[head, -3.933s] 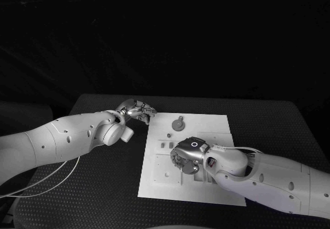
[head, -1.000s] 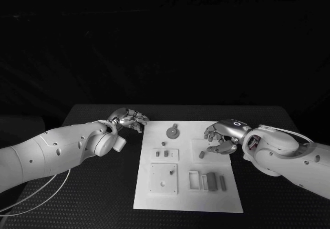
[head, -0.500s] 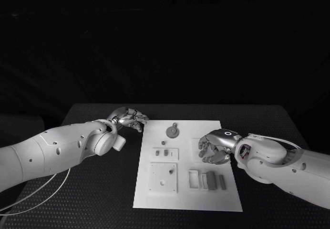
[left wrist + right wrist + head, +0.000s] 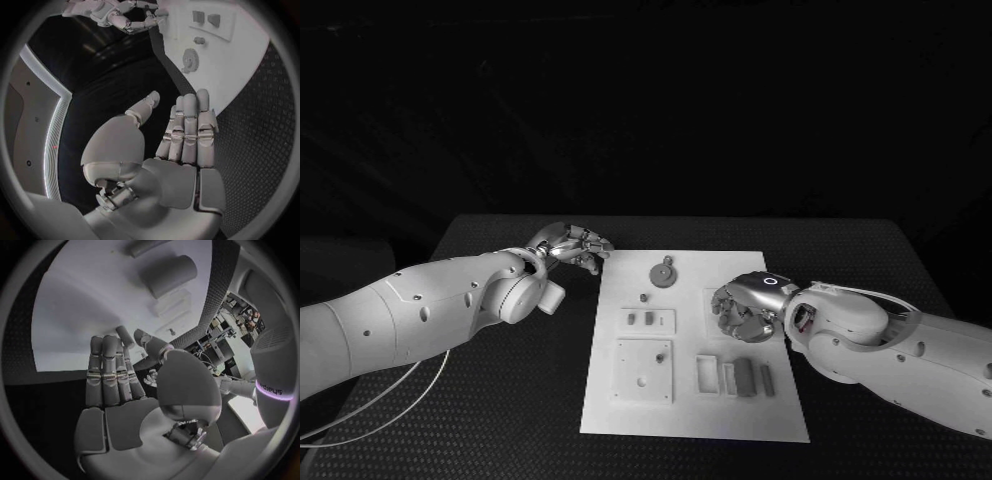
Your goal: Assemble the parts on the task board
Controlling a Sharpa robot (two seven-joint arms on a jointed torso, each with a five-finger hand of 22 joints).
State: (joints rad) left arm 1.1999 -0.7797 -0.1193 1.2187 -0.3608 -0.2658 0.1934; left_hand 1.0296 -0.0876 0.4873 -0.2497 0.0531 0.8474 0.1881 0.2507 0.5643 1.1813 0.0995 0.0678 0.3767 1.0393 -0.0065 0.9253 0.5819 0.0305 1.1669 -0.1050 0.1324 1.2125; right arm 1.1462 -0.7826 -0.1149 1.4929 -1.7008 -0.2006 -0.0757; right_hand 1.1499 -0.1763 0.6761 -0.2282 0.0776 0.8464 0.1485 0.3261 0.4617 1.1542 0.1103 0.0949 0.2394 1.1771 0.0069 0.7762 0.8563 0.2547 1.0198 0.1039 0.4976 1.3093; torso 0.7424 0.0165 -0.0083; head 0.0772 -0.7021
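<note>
My left hand [image 4: 181,145] is brushed silver metal with a dull sheen, its fingers [image 4: 187,120] built of smooth segmented links. My right hand [image 4: 137,395] has the same satin metal finish, and its rounded thumb base looks like smooth moulded plastic. Both arms wear glossy white plastic shells; the left arm [image 4: 416,310] shows small dark screw points. The task board [image 4: 697,350] is matt white, flat and smooth, like plastic sheet. The parts [image 4: 743,377] on it are dull grey and smooth. The surface [image 4: 502,400] is black with a fine, rough, woven-looking grain.
</note>
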